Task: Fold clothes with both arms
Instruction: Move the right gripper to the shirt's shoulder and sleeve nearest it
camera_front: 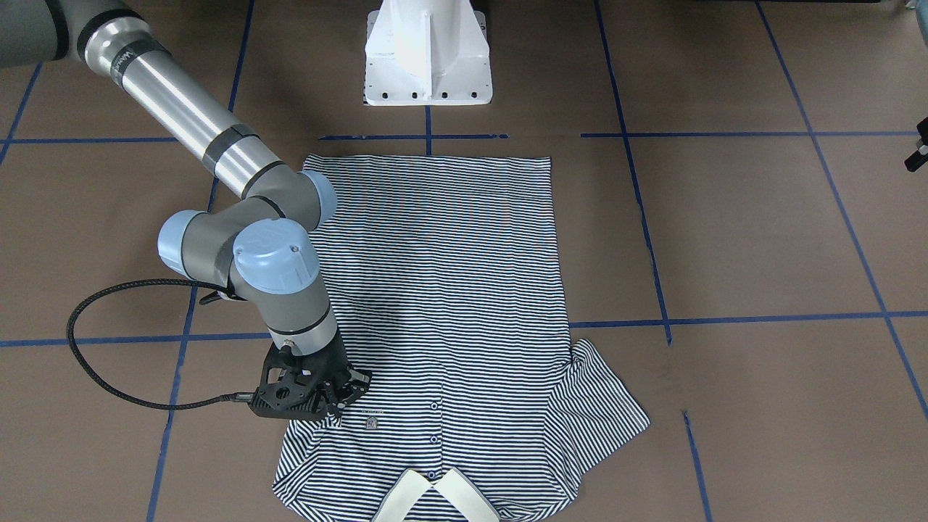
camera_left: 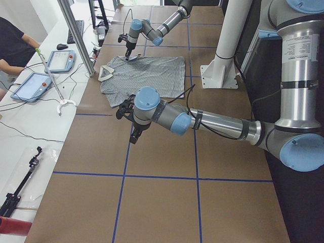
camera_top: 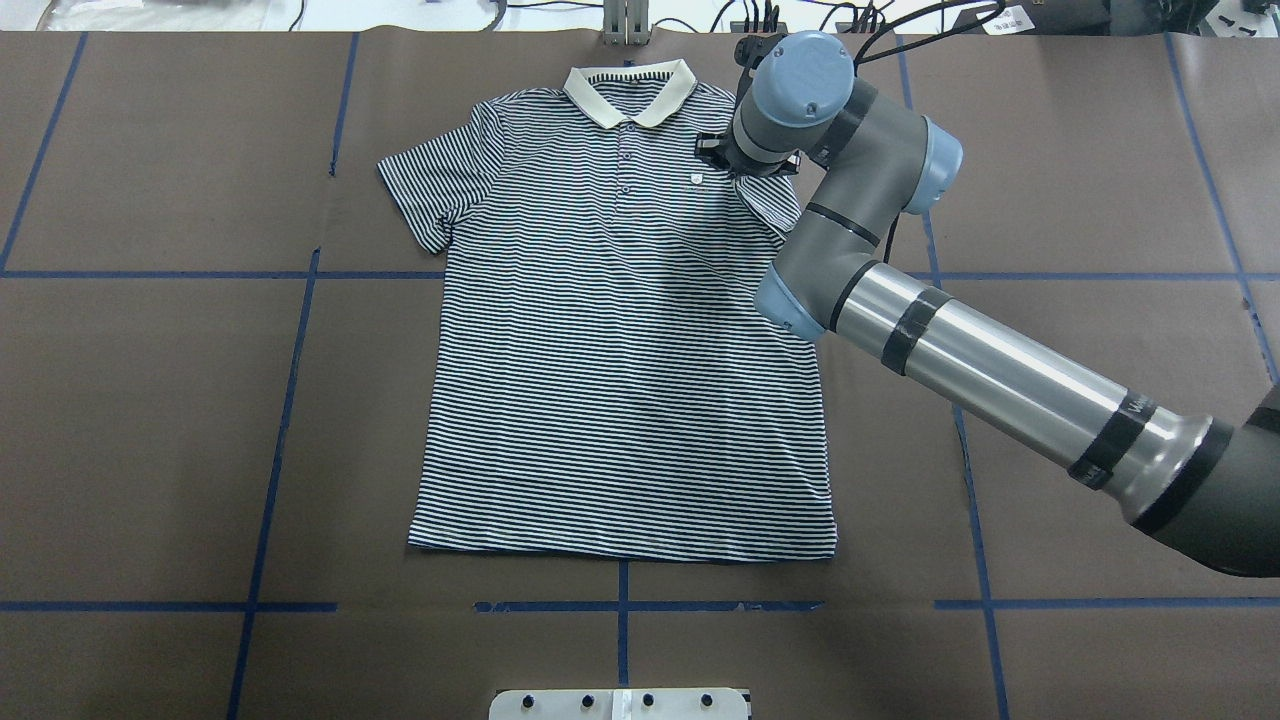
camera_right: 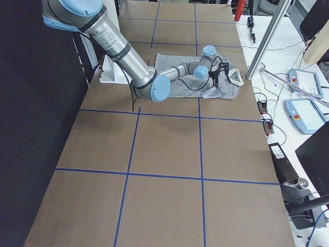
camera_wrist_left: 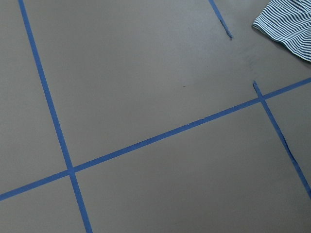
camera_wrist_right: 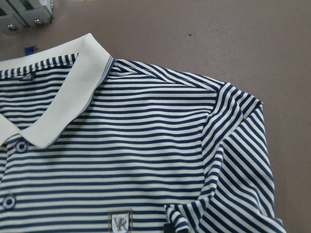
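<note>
While my right pincer (camera_front: pixel 333 412) seems clamped on the tip of the right sleeve (camera_wrist_right: pixel 233 160), which lies folded over the chest beneath it, I judge the folding barely begun. The polo shirt (camera_top: pixel 620 380) lies flat, its other sleeve (camera_top: pixel 440 190) spread well away from that pincer. It is a soft knit with narrow navy-and-white stripes and a cream collar (camera_wrist_right: pixel 63 92). My left pincer (camera_left: pixel 135 135) is wide apart.

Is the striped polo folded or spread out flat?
Mostly spread: the polo shirt lies flat, front up, one sleeve out. The other sleeve is pinched inward by the right end effector.
</note>
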### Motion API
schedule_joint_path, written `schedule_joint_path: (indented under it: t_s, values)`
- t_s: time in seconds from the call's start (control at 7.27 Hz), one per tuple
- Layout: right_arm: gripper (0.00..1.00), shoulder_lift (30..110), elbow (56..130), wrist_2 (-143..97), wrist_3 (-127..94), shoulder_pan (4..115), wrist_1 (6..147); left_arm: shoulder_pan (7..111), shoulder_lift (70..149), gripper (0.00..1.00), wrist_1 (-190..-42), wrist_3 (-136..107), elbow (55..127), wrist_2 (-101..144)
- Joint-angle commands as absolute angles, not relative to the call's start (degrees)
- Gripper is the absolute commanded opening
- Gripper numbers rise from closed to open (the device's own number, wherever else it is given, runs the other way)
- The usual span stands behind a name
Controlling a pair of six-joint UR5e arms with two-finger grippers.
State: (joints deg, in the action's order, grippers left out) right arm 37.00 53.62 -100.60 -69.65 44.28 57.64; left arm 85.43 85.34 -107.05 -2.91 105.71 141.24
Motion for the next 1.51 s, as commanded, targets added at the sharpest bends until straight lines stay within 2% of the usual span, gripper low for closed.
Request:
schedule_joint_path:
  t_s: [0.0, 0.14, 0.41, 0.55, 0.69, 0.83, 0.96, 1.24, 1.38]
  values:
    - [0.00, 33.0, 47.4, -97.7, -69.6, 44.3, 57.7, 85.4, 85.5, 1.00, -107.1, -3.0, 105.3, 141.2]
    - [0.99, 32.6, 47.3, -97.4, -69.6, 44.3, 57.7, 85.4, 85.6, 1.00, -107.1, -3.1, 105.3, 141.2]
    - [1.00, 32.3, 47.4, -97.3, -69.3, 44.6, 57.7, 85.3, 87.8, 1.00, -107.0, -6.8, 103.6, 141.2]
    - [1.00, 33.4, 49.7, -97.8, -68.7, 45.7, 57.9, 83.7, 90.4, 1.00, -107.0, -13.0, 103.2, 141.2]
    - [1.00, 38.6, 57.8, -98.2, -64.9, 46.1, 58.4, 83.3, 92.1, 1.00, -107.8, -17.4, 102.8, 141.2]
    - [1.00, 45.0, 65.7, -100.8, -64.3, 46.9, 58.2, 81.4, 97.9, 1.00, -108.1, -24.8, 99.5, 142.5]
    - [1.00, 48.4, 69.5, -102.6, -64.4, 47.5, 58.5, 76.5, 100.0, 1.00, -109.7, -29.5, 98.5, 141.9]
    - [1.00, 58.3, 84.0, -108.0, -64.5, 48.2, 60.8, 75.8, 104.4, 1.00, -126.0, -30.2, 87.8, 141.0]
    - [1.00, 59.8, 87.9, -112.9, -64.9, 50.6, 63.3, 74.4, 107.8, 1.00, -128.3, -31.4, 81.9, 138.8]
